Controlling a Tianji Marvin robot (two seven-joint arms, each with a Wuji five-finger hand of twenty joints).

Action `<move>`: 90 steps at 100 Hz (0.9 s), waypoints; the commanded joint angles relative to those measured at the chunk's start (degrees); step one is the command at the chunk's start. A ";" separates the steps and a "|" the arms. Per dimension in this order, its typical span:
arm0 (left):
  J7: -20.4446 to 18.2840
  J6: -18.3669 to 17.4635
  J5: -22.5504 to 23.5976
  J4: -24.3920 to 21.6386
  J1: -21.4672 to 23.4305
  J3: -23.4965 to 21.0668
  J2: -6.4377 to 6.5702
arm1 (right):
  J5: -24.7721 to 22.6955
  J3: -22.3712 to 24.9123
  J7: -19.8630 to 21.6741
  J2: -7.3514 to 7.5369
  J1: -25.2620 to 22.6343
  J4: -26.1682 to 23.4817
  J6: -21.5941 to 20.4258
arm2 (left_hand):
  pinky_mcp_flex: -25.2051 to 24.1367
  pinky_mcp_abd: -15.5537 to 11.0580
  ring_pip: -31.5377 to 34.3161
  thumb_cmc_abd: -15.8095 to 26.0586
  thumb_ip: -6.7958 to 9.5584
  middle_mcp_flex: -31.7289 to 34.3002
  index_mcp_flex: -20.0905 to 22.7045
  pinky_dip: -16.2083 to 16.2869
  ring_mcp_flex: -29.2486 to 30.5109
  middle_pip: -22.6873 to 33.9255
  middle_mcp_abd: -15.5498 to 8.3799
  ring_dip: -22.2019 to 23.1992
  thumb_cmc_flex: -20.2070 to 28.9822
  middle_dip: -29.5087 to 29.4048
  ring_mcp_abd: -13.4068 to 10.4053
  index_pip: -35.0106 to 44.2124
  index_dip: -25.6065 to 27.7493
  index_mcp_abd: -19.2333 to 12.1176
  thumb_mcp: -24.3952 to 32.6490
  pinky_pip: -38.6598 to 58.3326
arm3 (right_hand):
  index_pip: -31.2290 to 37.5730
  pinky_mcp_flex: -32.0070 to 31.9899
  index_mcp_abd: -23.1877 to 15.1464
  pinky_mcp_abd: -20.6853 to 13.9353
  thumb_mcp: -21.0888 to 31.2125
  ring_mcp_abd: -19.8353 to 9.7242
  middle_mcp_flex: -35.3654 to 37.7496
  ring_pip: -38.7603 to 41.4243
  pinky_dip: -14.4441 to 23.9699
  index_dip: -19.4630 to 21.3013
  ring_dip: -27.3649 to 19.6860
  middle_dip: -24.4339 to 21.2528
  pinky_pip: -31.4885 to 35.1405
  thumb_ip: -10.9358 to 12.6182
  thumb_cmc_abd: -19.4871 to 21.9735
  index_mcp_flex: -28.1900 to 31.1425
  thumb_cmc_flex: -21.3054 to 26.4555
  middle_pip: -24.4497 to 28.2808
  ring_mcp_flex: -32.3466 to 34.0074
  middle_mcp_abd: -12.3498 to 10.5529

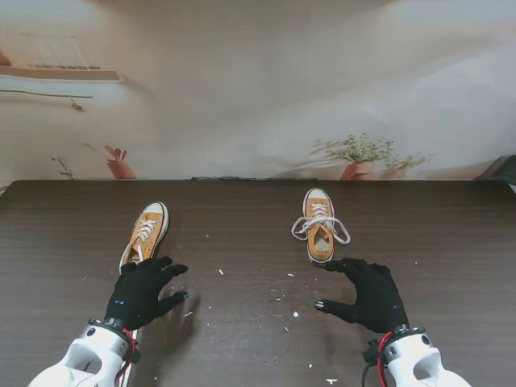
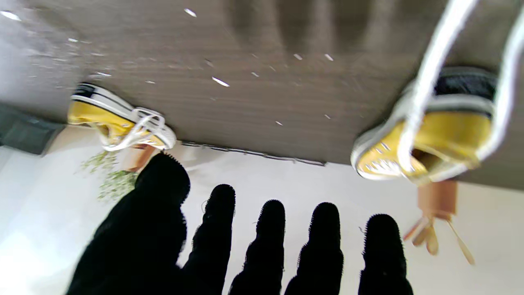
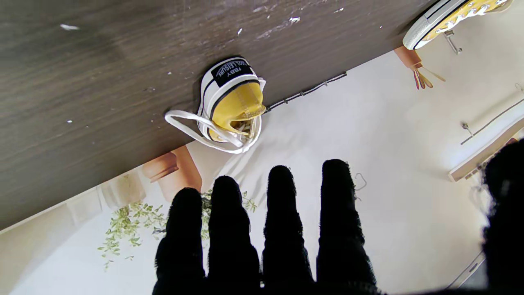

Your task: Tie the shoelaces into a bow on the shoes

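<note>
Two yellow canvas sneakers with white toe caps stand on the dark wood table (image 1: 242,242), toes pointing away from me. The left shoe (image 1: 145,232) (image 2: 430,139) has loose white laces (image 2: 425,82) trailing back toward my left wrist. The right shoe (image 1: 320,227) (image 3: 231,102) has white lace loops (image 1: 339,230) (image 3: 184,123) spread to both sides. My black-gloved left hand (image 1: 143,290) hovers just nearer to me than the left shoe's heel, fingers (image 2: 270,241) spread and holding nothing. My right hand (image 1: 367,292) is open beside the right shoe's heel, its fingers (image 3: 278,221) bent.
Small white specks (image 1: 274,302) are scattered on the table between the hands. The table's far edge (image 1: 258,180) meets a pale backdrop printed with potted plants (image 1: 359,157).
</note>
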 commanded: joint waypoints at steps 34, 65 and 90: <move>-14.95 1.88 9.64 0.14 -11.85 -4.79 2.53 | 3.16 1.48 2.05 -0.29 -0.95 -0.09 -0.23 | -0.23 -4.36 -2.72 -1.07 1.54 -5.67 -2.98 -2.74 -4.36 -0.31 -0.72 -3.48 0.92 -1.82 -2.55 -0.04 0.62 0.61 3.68 -4.25 | 0.03 -1.13 0.42 -0.90 1.60 0.53 -1.73 -0.71 -0.51 -0.96 -0.33 -0.28 0.18 1.41 -0.78 -1.45 0.08 0.89 -0.20 0.66; -17.72 2.33 15.71 9.23 -20.22 -3.42 3.65 | 3.78 0.79 3.36 -0.15 -0.16 0.25 0.89 | -0.54 -5.25 -3.64 -7.64 0.20 -8.38 -4.97 -5.63 -6.77 0.05 -1.21 -4.70 -3.00 -2.19 -4.10 0.67 0.28 0.77 15.30 -7.89 | 0.06 -0.94 0.50 -0.70 1.50 0.75 -1.83 -0.67 -0.34 -0.99 -0.21 -0.23 0.23 1.34 -0.60 -1.68 0.08 1.06 0.01 0.70; -17.45 4.21 16.85 17.35 -25.10 0.00 4.27 | 3.78 0.66 3.81 -0.10 -0.12 0.17 1.83 | 0.81 -4.25 -1.50 -12.59 -1.34 -8.34 -4.94 -6.29 -6.05 1.01 -1.11 -4.40 -4.08 -2.10 -4.44 2.13 0.19 0.96 23.36 -6.02 | 0.14 -0.83 0.57 -0.43 1.40 1.12 -1.93 -0.62 -0.14 -1.01 -0.15 -0.21 0.38 1.30 -0.54 -1.77 0.11 1.15 0.02 0.89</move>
